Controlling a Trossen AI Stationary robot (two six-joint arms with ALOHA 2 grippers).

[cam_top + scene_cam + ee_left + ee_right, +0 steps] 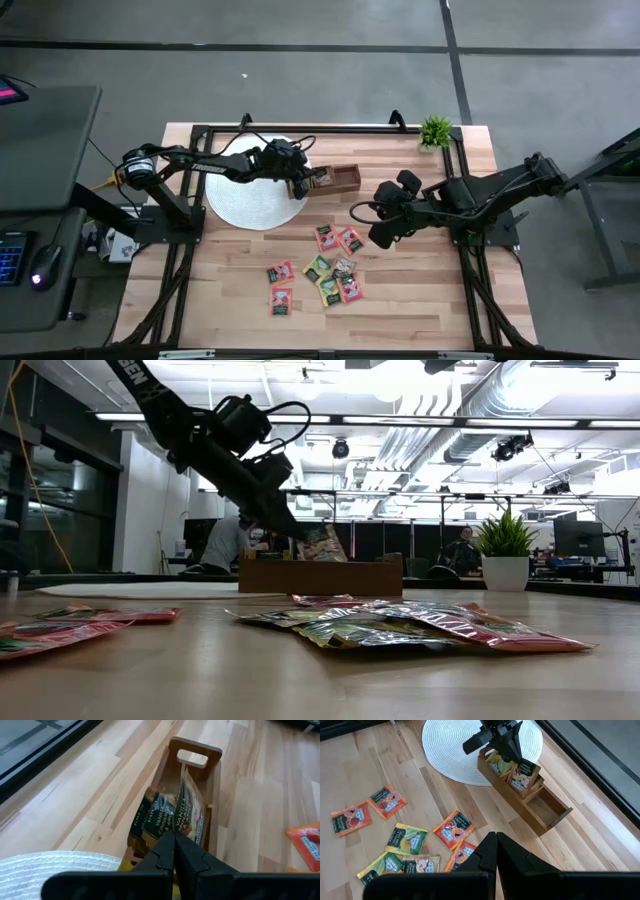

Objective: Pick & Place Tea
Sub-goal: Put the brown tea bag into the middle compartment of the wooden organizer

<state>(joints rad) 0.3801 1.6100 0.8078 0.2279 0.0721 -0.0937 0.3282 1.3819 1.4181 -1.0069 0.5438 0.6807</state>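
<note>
A brown wooden tray (345,178) stands at the table's far middle, beside a white round mat. My left gripper (298,186) is over the tray's mat end, shut on a tea packet (189,802) that stands in the middle compartment. Other packets (496,762) sit in the compartment nearest the mat; the third compartment (545,806) shows bare wood. Several loose tea packets (335,280) lie flat on the table's near middle. My right gripper (383,238) hovers shut above the packets (338,240), holding nothing. My left gripper pinches the packet's near edge (176,827) between its two shut fingers. The fingers (512,751) come slanting down from the mat side. The packet stands on edge, tilted, its lower part inside the tray's middle compartment and its top (322,540) above the tray wall.
The white woven mat (255,190) lies left of the tray, under my left arm. A small potted plant (436,130) stands at the far right corner. Black frame rails (200,240) run along the table's left, right and far sides. Bare wood lies near the front edge.
</note>
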